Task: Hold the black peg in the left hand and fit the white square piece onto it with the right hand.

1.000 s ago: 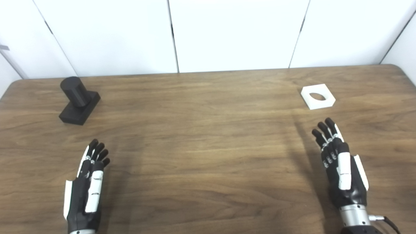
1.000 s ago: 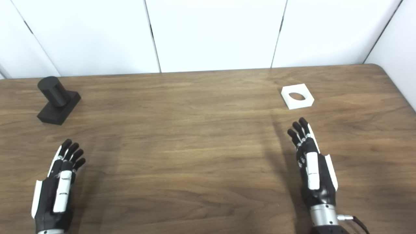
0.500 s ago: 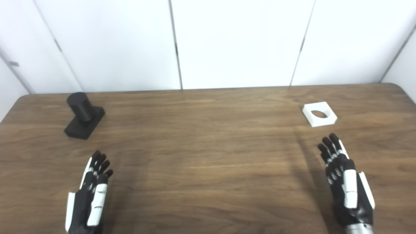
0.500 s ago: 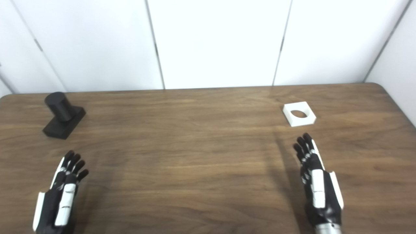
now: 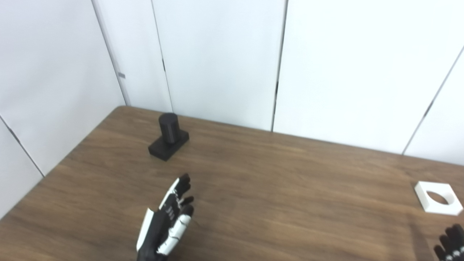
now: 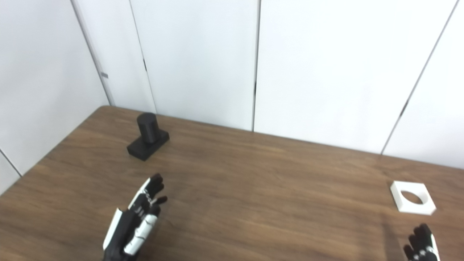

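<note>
Dark walnut-grain wood covers the bench [image 5: 275,188], and we take the black peg [image 5: 169,136] as our landmark: it stands upright on its block base near the far left corner, its long axis vertical, the round top facing up. In our judgement that posture suits a side grasp around the cylinder or base. Our left hand [image 5: 168,223] hovers nearer to us than the peg, well apart from it, fingers spread and holding nothing, pointing roughly toward it. Far to the right of the peg, the white square piece [image 6: 412,197] lies flat, its round hole facing up, so no turning seems needed before it is lowered onto the peg. Our right hand [image 6: 422,248] sits just short of that piece; only fingertips show, so we cannot tell its state.
</note>
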You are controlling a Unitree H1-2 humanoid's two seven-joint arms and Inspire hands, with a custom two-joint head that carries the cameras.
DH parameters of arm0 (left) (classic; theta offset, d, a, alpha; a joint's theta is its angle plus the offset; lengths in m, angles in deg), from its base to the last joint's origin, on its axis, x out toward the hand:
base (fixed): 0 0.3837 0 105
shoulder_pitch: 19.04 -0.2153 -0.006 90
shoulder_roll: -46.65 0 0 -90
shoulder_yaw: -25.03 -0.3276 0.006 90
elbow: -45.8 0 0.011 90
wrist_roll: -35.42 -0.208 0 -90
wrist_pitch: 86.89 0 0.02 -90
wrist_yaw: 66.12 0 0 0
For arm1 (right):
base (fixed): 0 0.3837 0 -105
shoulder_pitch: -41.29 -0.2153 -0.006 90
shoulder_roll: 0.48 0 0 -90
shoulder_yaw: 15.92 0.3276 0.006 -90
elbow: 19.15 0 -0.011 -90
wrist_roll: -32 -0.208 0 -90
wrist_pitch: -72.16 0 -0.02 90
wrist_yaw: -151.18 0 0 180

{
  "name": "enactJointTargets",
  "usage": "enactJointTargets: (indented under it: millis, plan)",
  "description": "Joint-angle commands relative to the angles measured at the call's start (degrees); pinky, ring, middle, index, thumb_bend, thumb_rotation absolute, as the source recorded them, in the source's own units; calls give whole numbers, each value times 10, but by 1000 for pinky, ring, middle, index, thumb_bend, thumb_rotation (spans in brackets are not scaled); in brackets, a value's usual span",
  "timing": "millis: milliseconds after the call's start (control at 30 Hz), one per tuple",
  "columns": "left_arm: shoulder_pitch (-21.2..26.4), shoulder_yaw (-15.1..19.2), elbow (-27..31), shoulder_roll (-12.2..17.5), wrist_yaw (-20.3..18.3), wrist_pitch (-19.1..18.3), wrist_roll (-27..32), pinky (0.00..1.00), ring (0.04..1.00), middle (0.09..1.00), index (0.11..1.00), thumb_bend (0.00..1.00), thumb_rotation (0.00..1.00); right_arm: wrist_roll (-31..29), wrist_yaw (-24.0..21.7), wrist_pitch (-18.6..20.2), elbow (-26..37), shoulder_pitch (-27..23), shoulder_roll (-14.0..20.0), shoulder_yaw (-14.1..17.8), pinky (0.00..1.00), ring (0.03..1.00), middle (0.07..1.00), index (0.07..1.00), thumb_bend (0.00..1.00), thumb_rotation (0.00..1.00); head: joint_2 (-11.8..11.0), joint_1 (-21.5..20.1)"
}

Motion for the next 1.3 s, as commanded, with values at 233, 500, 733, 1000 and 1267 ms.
enactJointTargets:
  millis: [233, 500, 733, 1000, 1267]
  plan:
    - [-8, -28, -40, -57, 16, -6, -31, 883, 952, 967, 949, 561, 662, -6, -5, 5, -21, 0, -3, 22, 1000, 939, 903, 893, 747, 959, -16, 22]
    - [-12, -43, -42, -54, 23, 14, -68, 881, 954, 978, 962, 526, 571, -1, -2, 14, -20, 1, -3, 30, 986, 930, 892, 879, 730, 966, -21, 25]
    - [-11, -40, -2, -69, 56, -6, -120, 859, 941, 962, 956, 568, 400, -4, 1, 27, -20, 1, -5, 40, 956, 917, 877, 861, 723, 949, -23, 34]
    - [5, -10, 106, -35, 76, -175, -221, 909, 936, 950, 960, 664, 380, 0, -2, 17, -21, 4, -10, 40, 916, 912, 887, 869, 712, 919, -21, 42]
    - [55, 48, 120, 14, 103, -314, -390, 826, 878, 898, 885, 909, 445, 3, -6, 5, -21, 5, -15, 38, 918, 883, 866, 841, 762, 798, -17, 40]
